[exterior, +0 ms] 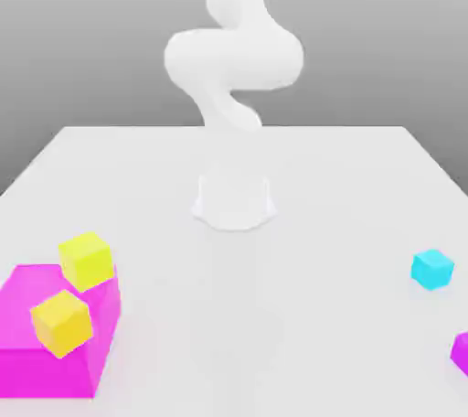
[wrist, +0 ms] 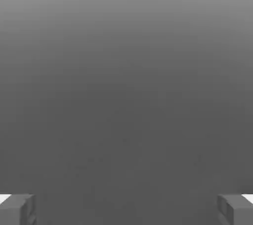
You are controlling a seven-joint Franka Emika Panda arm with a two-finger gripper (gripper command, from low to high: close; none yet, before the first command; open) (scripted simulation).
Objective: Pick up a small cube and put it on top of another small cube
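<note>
The small cyan cube point(exterior: 432, 270) rests on the white table point(exterior: 274, 315) at the exterior view's right, standing alone. My white arm point(exterior: 233, 58) rises from its base point(exterior: 233, 200) at the table's middle and bends upward, far from the cube. In the hand view my gripper point(wrist: 126, 209) is open: the two grey fingertips point(wrist: 17, 209) stand wide apart at the corners with nothing between them, facing a plain grey background.
A large magenta block point(exterior: 55, 342) sits at the exterior view's front left with one yellow cube point(exterior: 62, 322) on top of it. A second yellow cube point(exterior: 87, 260) sits at its far edge. Another magenta block point(exterior: 462, 351) pokes in at the front right.
</note>
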